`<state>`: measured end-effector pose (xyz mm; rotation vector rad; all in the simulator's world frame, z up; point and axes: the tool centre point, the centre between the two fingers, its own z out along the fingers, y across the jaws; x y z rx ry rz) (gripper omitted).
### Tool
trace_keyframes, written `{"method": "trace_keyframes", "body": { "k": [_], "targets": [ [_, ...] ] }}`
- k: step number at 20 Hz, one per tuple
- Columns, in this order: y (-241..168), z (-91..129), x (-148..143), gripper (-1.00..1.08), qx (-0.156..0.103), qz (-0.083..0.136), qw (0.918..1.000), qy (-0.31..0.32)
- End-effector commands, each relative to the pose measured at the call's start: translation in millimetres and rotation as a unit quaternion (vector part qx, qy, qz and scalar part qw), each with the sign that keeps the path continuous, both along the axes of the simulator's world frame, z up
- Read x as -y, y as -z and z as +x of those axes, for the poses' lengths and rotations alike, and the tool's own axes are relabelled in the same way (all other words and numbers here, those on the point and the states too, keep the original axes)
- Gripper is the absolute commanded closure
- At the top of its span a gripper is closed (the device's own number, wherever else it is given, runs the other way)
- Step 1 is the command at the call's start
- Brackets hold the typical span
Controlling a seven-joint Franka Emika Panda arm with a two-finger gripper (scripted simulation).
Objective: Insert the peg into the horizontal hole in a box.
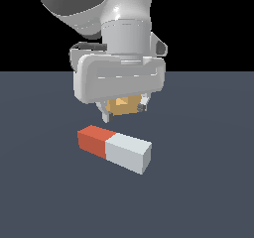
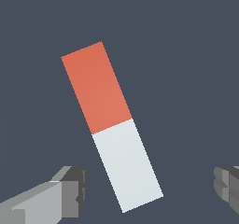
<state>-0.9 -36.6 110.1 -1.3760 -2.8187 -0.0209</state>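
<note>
1 peg (image 1: 114,149) flat, claw (image 2: 149,190) open above

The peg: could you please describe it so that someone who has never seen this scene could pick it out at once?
Start at the big grey gripper hanging over the dark floor in the exterior view; the peg lies flat on the floor just in front of it, untouched, with the jaws apart. It is a rectangular bar, half red-orange and half white, unlike the tan box partly hidden behind the gripper.
</note>
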Motion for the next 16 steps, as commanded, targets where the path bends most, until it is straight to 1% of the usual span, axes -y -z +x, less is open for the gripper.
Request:
{"method": "trace_keyframes", "body": {
  "k": [1,9,16],
  "targets": [
    [6,0,4,-0.92,0.000,-0.001,0.9994,-0.034],
    [25,3,16,-0.92,0.000,-0.004,0.9917,-0.128],
    [34,6,22,-0.92,0.001,-0.006,0.9842,-0.177]
  ]
}}
